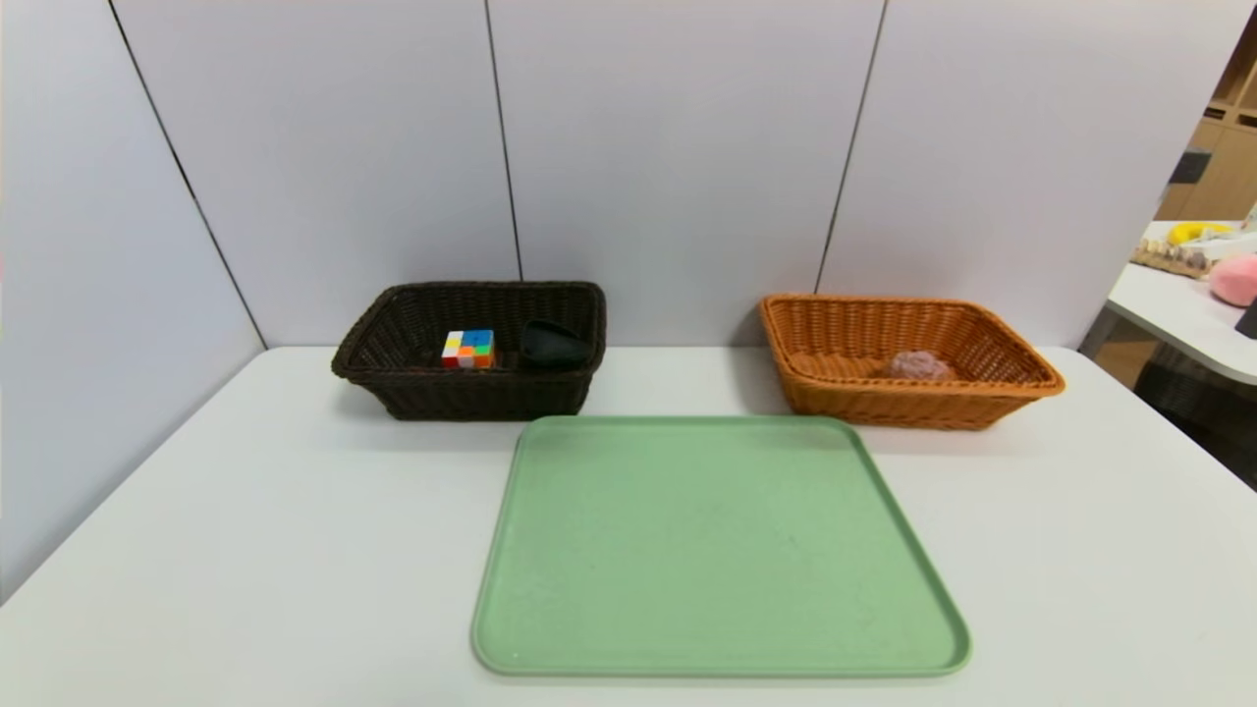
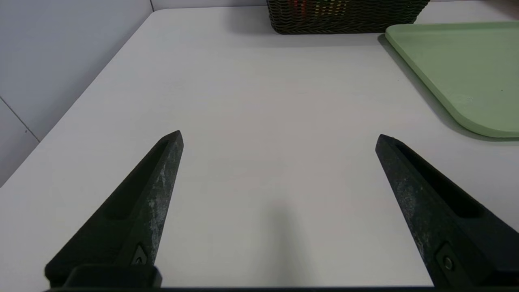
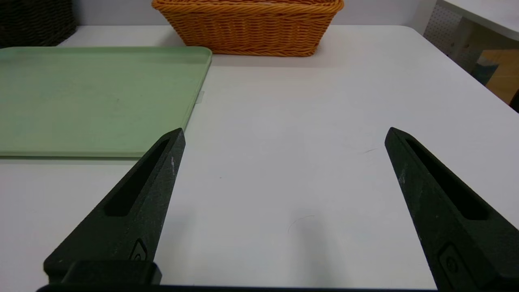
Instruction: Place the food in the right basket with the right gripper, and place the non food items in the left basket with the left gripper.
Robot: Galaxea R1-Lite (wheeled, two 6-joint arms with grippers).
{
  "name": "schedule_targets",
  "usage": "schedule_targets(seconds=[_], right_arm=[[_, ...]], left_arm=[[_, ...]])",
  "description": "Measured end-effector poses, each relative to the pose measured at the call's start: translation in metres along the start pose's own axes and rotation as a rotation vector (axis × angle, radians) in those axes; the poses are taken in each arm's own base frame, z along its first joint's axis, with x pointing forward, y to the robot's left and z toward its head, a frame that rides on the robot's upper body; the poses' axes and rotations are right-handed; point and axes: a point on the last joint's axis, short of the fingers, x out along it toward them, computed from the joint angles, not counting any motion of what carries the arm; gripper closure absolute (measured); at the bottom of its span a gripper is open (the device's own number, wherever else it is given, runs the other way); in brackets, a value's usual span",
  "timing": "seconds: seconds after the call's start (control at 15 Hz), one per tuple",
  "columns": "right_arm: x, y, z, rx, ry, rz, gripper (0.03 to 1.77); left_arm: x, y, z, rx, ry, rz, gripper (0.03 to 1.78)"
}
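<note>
In the head view, the puzzle cube (image 1: 468, 350) and the black glasses case (image 1: 555, 345) sit inside the dark basket (image 1: 471, 407); the bun (image 1: 919, 366) lies in the orange basket (image 1: 894, 405). Sorting looks finished, so the step is resting well: leave both baskets alone. In the left wrist view, the left gripper (image 2: 279, 136) hangs over the bench, jaws spread. In the right wrist view, the right gripper (image 3: 286, 129) does likewise; best hold both clear of the tray (image 3: 101, 101).

White table (image 1: 245, 540), pale panelled wall (image 1: 668, 147), wooden cabinet (image 1: 1203, 182) beyond
</note>
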Motion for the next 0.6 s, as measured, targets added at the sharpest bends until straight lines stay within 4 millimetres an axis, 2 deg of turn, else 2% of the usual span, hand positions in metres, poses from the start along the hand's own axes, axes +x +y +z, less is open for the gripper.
schedule_targets(seconds=[0.6], right_arm=[[0.0,0.0,0.0001,0.003,-0.001,-0.002,0.1]], left_arm=[[0.0,0.0,0.0,0.0,0.0,-0.001,0.12]])
